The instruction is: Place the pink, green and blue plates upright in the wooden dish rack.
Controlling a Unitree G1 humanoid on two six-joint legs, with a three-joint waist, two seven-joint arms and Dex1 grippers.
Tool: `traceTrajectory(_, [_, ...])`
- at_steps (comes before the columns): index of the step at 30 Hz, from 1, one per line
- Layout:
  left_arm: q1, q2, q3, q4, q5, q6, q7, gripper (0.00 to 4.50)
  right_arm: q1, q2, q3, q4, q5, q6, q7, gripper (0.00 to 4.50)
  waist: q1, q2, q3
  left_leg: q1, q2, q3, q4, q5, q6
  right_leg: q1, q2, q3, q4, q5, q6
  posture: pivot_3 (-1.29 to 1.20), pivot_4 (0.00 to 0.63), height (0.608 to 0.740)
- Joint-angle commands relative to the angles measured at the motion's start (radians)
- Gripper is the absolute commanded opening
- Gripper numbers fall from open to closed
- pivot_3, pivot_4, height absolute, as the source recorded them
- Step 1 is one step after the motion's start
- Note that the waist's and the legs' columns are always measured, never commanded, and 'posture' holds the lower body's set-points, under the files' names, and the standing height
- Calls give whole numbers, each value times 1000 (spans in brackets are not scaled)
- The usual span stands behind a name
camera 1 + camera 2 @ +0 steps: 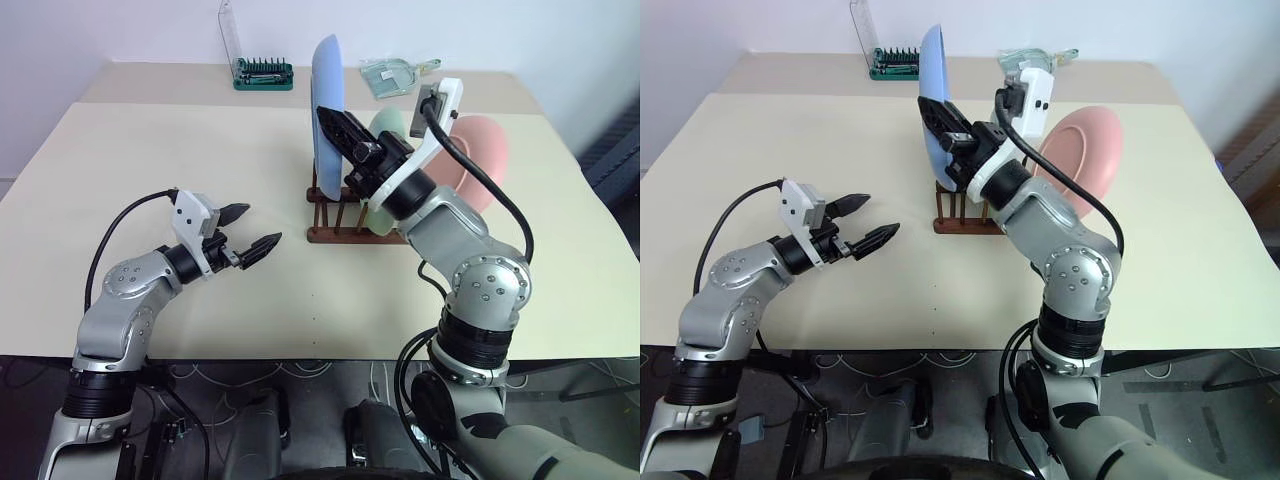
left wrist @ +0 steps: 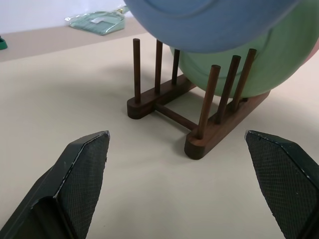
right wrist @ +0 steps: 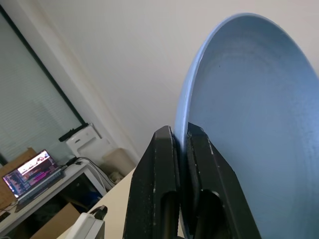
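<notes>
— Blue round plate (image 1: 328,115) is pinched by its rim in our right gripper (image 3: 180,149), upright at the dark wooden peg rack's (image 2: 199,119) left end.

— Green plate (image 2: 249,64) and pink plate (image 1: 482,150) look slotted behind it, probably; our left gripper (image 1: 250,230) waits wide open, empty, left of the rack.

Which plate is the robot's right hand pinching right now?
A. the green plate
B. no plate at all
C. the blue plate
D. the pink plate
C: the right gripper has its jaws shut on the rim of the blue plate, which stands upright over the wooden dish rack, while the green plate and the pink plate are not gripped.
</notes>
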Motion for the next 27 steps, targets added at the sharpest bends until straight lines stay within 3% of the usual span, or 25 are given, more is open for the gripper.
traceTrajectory(1, [-2,-1,6,-27,1,-16,-1,4459,-8,5,-5,-4,37,-28,-19,0,0,0,0,0,0,0,0,0,0,0,0,0,0,0,0,0,150,732])
traceTrajectory(18, [-1,10,-3,-20,10,-27,-41,4459,32,15,-30,81,103,-56,-115,0,0,0,0,0,0,0,0,0,0,-1,0,0,0,0,0,0,150,732])
traceTrajectory(21, [-2,6,-3,-21,14,-27,-43,4500,34,12,-29,85,113,-59,-123,991,0,0,0,-1,0,0,0,0,0,-1,0,0,0,0,0,0,150,732])
traceTrajectory(27, [1,2,-4,-26,17,-24,-41,4500,36,2,-20,88,114,-63,-132,3852,0,0,0,-1,0,0,0,0,0,-1,0,0,0,0,0,0,150,732])
